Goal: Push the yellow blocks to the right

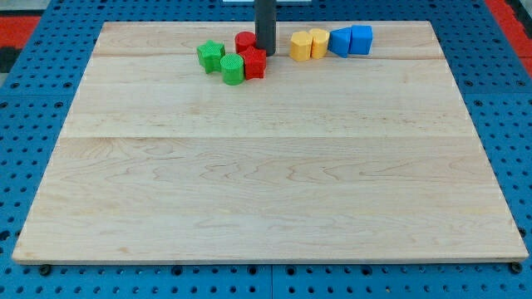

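A pale wooden surface point(266, 166) lay on a blue pegboard base point(33, 124), with a patch of red showing at the view's top corners. All the blocks sat in a line near the view's top edge. The two yellow blocks, one hexagon-like point(299, 46) and one more rounded point(319, 42), stood touching each other just right of centre, and against their right side were two blue blocks point(339, 41) point(361, 38), also touching. To the left was a cluster: a green star-shaped block point(211, 56), a green cylinder point(232, 70), a red cylinder point(244, 41) and a red block point(254, 63). There was no gripper on this arm, so nothing could be said of one being wide or narrow; the dark rod came down from the top edge and my tip point(265, 53) rested just beside the red blocks, on their right, with a bare gap between it and the yellow pair. I judged this to be the approach step, the tip on the correct side but not yet touching. The next move called for a straight slide to the view's right into the left yellow block, expecting the blue blocks to be shoved along too.
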Action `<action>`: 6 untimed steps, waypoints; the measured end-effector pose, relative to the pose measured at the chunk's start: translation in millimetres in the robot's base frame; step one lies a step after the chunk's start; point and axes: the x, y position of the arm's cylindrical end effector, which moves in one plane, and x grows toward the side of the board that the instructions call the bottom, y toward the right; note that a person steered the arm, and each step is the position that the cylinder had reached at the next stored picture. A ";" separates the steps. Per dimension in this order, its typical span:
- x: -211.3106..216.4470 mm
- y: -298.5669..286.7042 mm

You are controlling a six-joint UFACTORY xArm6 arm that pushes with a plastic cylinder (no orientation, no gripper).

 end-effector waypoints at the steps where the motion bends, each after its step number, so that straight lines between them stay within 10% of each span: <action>1: -16.3 20.1; 6: -8.0 99.9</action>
